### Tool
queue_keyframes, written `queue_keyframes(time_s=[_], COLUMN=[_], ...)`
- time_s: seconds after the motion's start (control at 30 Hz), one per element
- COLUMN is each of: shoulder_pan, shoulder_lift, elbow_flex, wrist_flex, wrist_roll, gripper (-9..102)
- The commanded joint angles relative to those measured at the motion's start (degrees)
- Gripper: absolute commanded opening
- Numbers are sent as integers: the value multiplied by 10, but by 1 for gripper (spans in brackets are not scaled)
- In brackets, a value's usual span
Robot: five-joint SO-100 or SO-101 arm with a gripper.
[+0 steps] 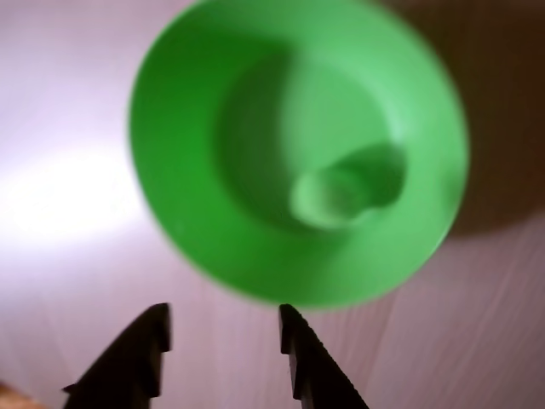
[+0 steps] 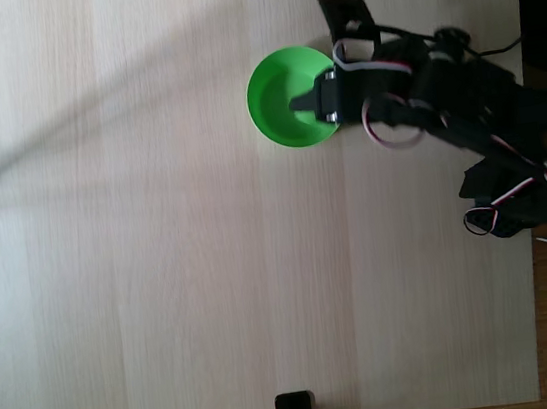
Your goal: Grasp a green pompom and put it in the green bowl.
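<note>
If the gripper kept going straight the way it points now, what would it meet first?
Probably the round, smooth bright-green plastic bowl, directly ahead of the open gripper, with the small fuzzy green pompom already inside; depth is unclear.

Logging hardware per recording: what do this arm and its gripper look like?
In the fixed view the arm is black with angular printed segments, and loose white and red-and-black cables loop along it. In the wrist view the gripper shows two black, tapering, pointed fingers with stepped inner edges. No markings are legible.
</note>
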Motion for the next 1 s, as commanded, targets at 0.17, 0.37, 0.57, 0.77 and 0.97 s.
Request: queue_keyframes(time_s=[0.17,0.37,0.57,0.77,0.97], shoulder_pan=[-164,-216,-224,-225,-231], shoulder_lift=[214,342,484,616,714], elbow_flex=[61,186,352,547,682], wrist_flex=[53,55,-4,-76,-111], wrist_roll=[42,112,169,171,169], gripper=[5,-1,0,0,0])
